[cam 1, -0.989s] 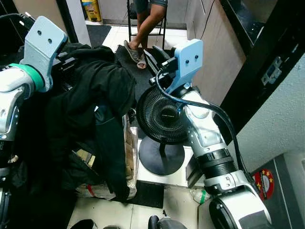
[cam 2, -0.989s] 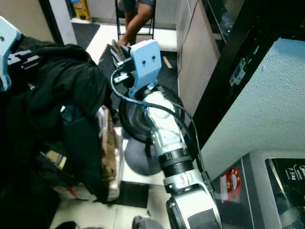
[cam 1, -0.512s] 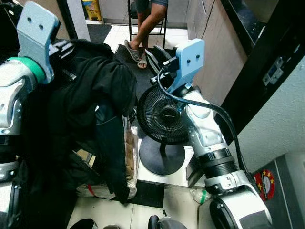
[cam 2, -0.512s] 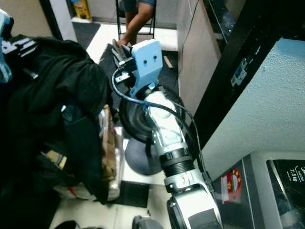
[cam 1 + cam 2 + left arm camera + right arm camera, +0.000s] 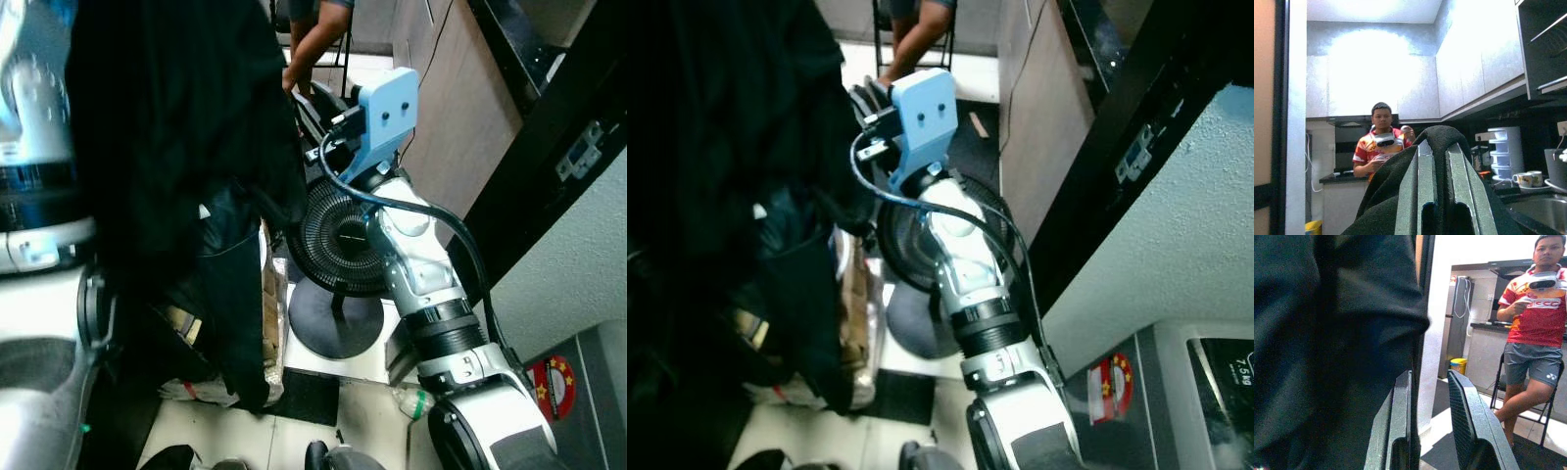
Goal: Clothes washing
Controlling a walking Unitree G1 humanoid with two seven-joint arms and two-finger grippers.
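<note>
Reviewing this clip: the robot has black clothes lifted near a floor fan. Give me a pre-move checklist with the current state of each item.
1. Left gripper shut on the black clothes: ok, fabric is pinched between its fingers.
2. Right gripper free: ok, fingers apart, nothing between them.
3. Clothes off the floor: cannot tell, the hanging end drops low beside a bag.
4. Clothes apart from the floor fan: not ok, fabric hangs against its grille edge.
5. Person out of the path: cannot tell, seated just beyond the fan.
6. Washing machine open: cannot tell.

garment: black clothes (image 5: 186, 147), bulky bundle
pose: hanging in loose folds
place: left half of frame, top to bottom
</note>
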